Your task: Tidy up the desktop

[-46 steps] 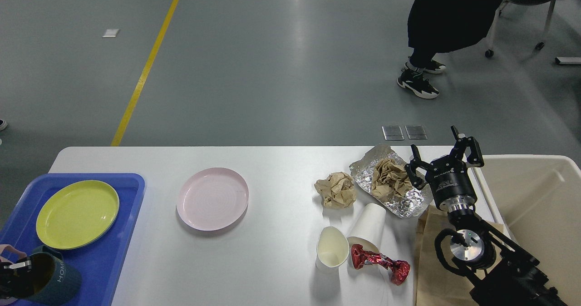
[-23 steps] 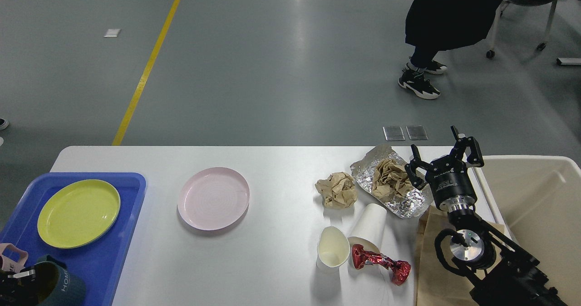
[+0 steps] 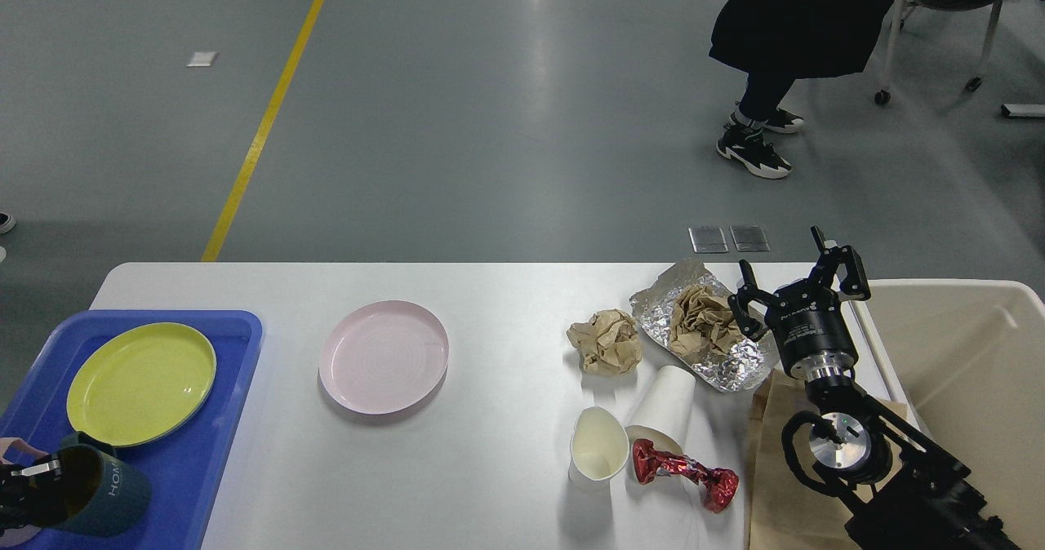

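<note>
The white desktop (image 3: 490,468) carries a pink plate (image 3: 384,357), a crumpled brown paper ball (image 3: 605,339), a foil sheet (image 3: 735,366) holding more crumpled paper, two paper cups (image 3: 598,445) (image 3: 663,403), and a red wrapper (image 3: 684,472). At the bottom left edge my left gripper (image 3: 24,493) is shut on the rim of a dark teal mug (image 3: 106,497) over the blue tray (image 3: 220,419). My right gripper (image 3: 796,285) stands open and empty, raised beside the foil.
A yellow plate (image 3: 140,383) lies in the blue tray, and a bit of pink shows at the tray's front corner. A brown paper bag (image 3: 775,468) lies under my right arm. A big beige bin (image 3: 971,370) stands at the right. A person stands on the floor beyond.
The teal mug in my left gripper moved a little. My right arm has not moved. The person behind shifted slightly.
</note>
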